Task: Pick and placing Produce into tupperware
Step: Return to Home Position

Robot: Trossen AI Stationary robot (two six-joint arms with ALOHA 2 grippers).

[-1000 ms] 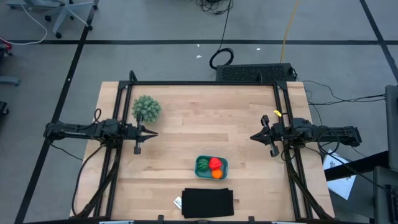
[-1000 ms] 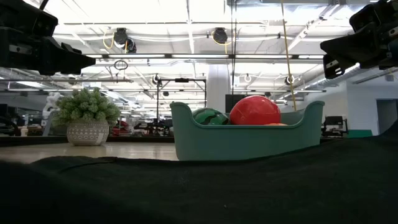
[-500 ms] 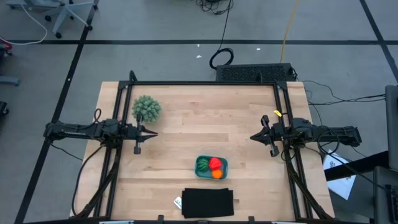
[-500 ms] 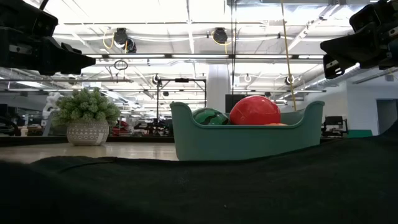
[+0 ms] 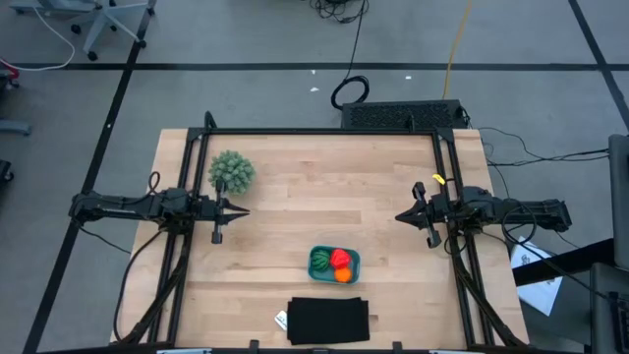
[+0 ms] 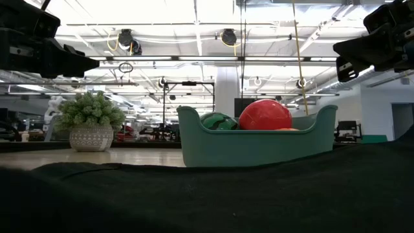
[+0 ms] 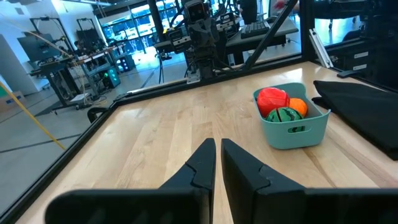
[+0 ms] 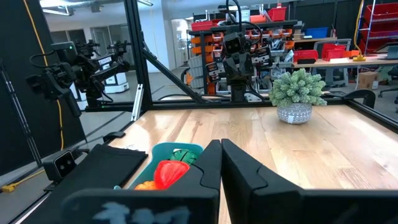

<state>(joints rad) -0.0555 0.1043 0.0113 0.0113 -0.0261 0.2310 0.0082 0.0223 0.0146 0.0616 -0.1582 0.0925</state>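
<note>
The teal tupperware (image 5: 334,264) stands on the table near its front edge, and in it lie the red piece (image 5: 340,258), the orange piece (image 5: 343,275) and the striped green piece (image 5: 321,261). The tub also shows in the low view (image 6: 257,140) and in both wrist views (image 7: 292,118) (image 8: 168,154). My left gripper (image 5: 243,211) is shut at the table's left side, level above the wood. My right gripper (image 5: 399,216) is shut at the right side. Both stand well away from the tub and hold nothing.
A potted bushy green plant (image 5: 231,171) stands at the far left, close to my left gripper. A flat black rectangle (image 5: 328,321) lies at the front edge, just before the tub. A black frame (image 5: 324,131) runs around the table.
</note>
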